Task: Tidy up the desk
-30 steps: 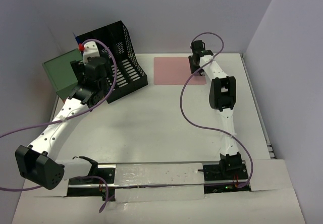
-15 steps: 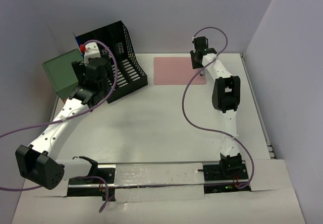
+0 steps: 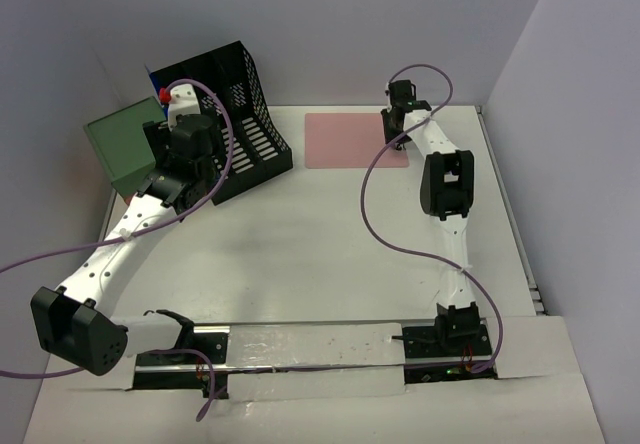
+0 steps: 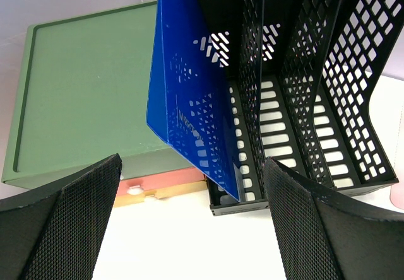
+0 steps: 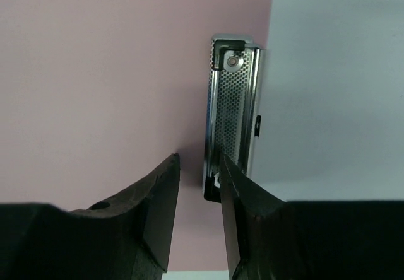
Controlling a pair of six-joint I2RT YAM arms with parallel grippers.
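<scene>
Left gripper (image 4: 192, 166), ten o'clock — wide open, empty. Right gripper (image 5: 197, 166), one o'clock over the pink mat (image 5: 95, 72) — slightly open, empty.

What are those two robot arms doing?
The left gripper hangs wide open in front of a black file rack holding a blue folder, beside a green box. The right gripper is low over a pink mat on the white desk, jaws slightly apart, right next to a small silver metal thing at the mat's edge. Neither holds anything.
</scene>
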